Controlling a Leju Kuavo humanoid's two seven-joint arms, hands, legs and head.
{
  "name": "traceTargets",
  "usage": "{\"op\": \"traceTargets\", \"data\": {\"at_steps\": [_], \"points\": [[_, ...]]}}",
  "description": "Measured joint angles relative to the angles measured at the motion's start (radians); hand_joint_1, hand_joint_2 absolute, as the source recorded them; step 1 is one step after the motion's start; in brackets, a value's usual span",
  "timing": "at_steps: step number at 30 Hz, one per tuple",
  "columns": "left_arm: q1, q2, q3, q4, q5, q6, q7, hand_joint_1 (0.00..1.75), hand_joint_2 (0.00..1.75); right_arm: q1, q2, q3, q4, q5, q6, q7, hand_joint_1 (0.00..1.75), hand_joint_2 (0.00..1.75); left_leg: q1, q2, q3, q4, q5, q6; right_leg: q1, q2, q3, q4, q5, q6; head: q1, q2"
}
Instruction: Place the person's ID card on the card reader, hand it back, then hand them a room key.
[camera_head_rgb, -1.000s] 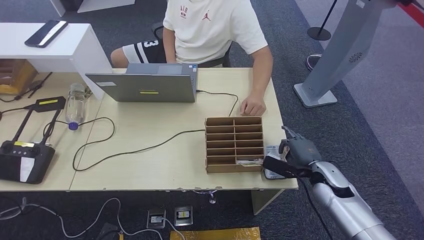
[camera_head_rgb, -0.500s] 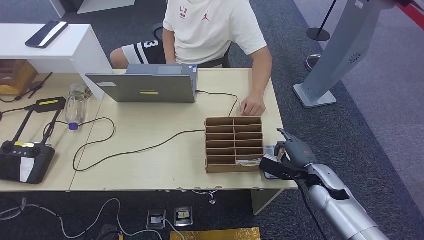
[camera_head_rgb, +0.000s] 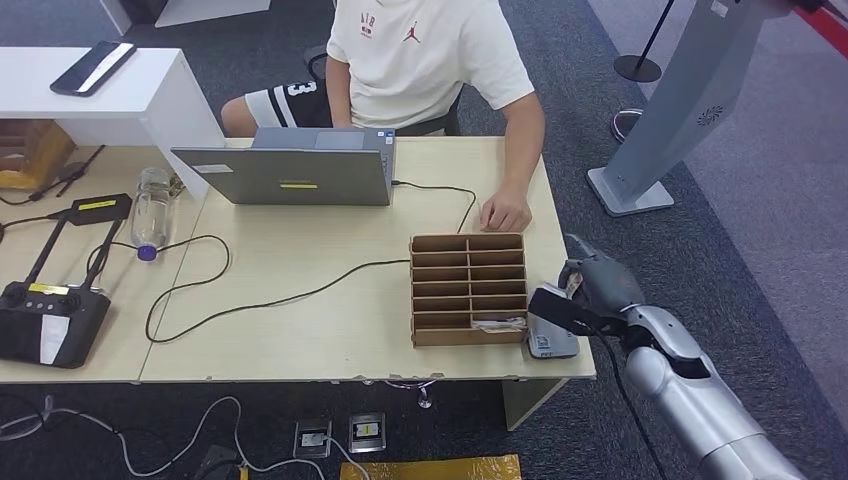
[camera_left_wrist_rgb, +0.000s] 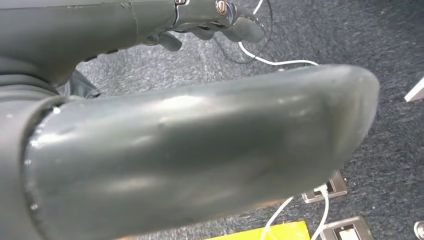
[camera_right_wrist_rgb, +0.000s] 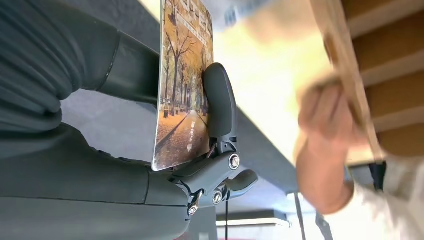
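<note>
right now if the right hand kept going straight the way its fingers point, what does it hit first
Probably the person's hand resting on the table edge. The right hand, holding a card, points away from the robot along the table's right edge, beside the cardboard organizer. Height is unclear, so it may pass above.

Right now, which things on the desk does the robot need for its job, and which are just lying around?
For the job:
card, pinched in the right hand
card reader
cardboard slot box
person's hand

Just lying about:
laptop
water bottle
black controller
phone
</note>
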Motion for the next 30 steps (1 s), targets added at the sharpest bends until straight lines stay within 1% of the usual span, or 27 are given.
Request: {"op": "traceTargets", "data": {"at_steps": [10,18,21,24,27,30], "points": [[-0.033,-0.005,-0.007,-0.004,-0.035,0.005,0.0,0.0,0.0,-0.192,-0.006,-0.047,0.007,0.039,0.001,-0.059,1.75,1.75,0.0,0.001,-0.001,0.0,0.0,0.0,0.0,0.0,-0.001,0.0,0.0,0.0,0.0,0.0],[-0.051,-0.01,-0.025,-0.01,-0.06,0.007,0.0,0.0,0.0,-0.36,0.008,-0.047,0.065,0.084,0.014,-0.118,1.75,1.75,0.0,0.0,-0.003,0.0,0.0,0.0,0.0,-0.001,-0.002,0.0,0.0,0.0,0.0,0.0],[-0.052,-0.011,-0.028,-0.013,-0.063,0.004,0.0,0.0,0.0,-0.418,0.026,-0.042,0.121,0.089,-0.007,-0.154,1.75,1.75,0.0,0.0,-0.004,0.0,0.0,0.0,0.0,0.0,-0.002,0.001,0.0,0.0,0.0,0.0],[-0.055,-0.013,-0.031,-0.015,-0.067,-0.001,0.0,0.0,0.0,-0.488,0.058,-0.033,0.199,0.103,-0.025,-0.187,1.75,1.75,0.0,0.0,-0.004,0.0,0.0,0.0,0.0,-0.001,-0.002,0.001,0.0,0.0,0.0,0.0],[-0.059,-0.014,-0.033,-0.017,-0.071,-0.01,0.002,0.0,0.0,-0.547,0.097,-0.019,0.28,0.114,-0.031,-0.203,1.75,1.75,0.001,-0.001,-0.004,0.0,0.0,0.0,0.0,-0.001,-0.002,0.001,0.0,0.0,0.0,0.0],[-0.065,-0.014,-0.038,-0.018,-0.071,-0.014,0.007,0.0,0.0,-0.584,0.135,-0.006,0.352,0.117,-0.034,-0.209,1.75,1.75,0.001,-0.001,-0.004,0.0,0.0,0.0,0.001,-0.001,-0.002,0.001,0.0,0.0,0.0,0.0]]}}
